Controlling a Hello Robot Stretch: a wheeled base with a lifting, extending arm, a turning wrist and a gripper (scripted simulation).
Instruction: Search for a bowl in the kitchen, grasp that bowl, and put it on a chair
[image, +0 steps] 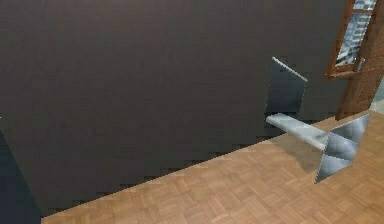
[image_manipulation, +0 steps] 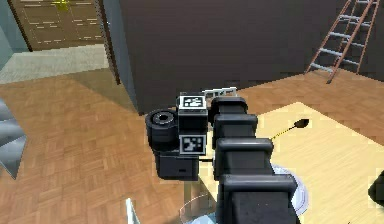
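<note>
Evidently the search step was in hand: the bowl was not yet located, whether the tool (image_manipulation: 162, 130) held anything could not be told, and the next move called for scanning the table (image_manipulation: 340, 150).

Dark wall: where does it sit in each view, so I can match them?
Forward view: dark wall spans left and middle.
Arm side view: dark wall top middle, between wooden door and ladder.
Shared landmark: parquet floor at its foot.
</note>
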